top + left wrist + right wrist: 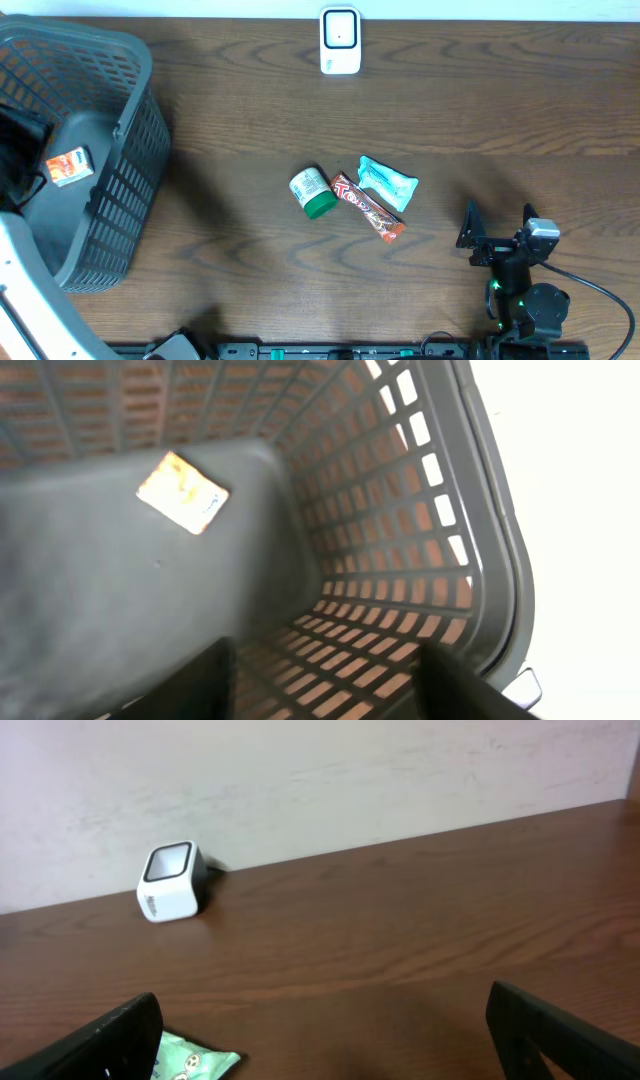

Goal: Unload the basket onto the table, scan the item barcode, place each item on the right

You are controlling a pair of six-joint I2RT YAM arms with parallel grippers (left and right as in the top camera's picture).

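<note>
While the left gripper point(328, 660) is tilted high above the grey basket point(135, 170) at the left end of the table point(500, 110), its fingers stand partway apart with nothing between them, so it's empty. One orange packet point(182, 492) lies flat on the basket floor, clear of the fingers. My read: that item is finished and binned.

Right gripper point(325, 1020) sits low over the near right part of the table, jaws spread wide, also empty. It faces the white scanner point(340, 40), which stands at the far edge, about centre.

Waiting mid-table, bunched together:
- green-capped jar point(313, 192), on its side, leftmost
- chocolate bar point(368, 208), lying diagonally just right of the jar
- teal packet point(387, 182), on the far side of the bar

They look to be touching each other, but I can't say for sure from above. All three are well apart from the scanner and from the basket.

Progress as I judge it: roughly one of four done. Nothing is held and nothing is in front of the scanner window, so a new cycle hasn't started.

Remaining per item: pick, present the code to the scanner, drop in the basket. The right arm is nearest the pile; its wrist view shows the teal packet just ahead of the left-hand finger. No barcodes are visible on any item from here, so the grasp may need a turn before the code faces the scanner.
</note>
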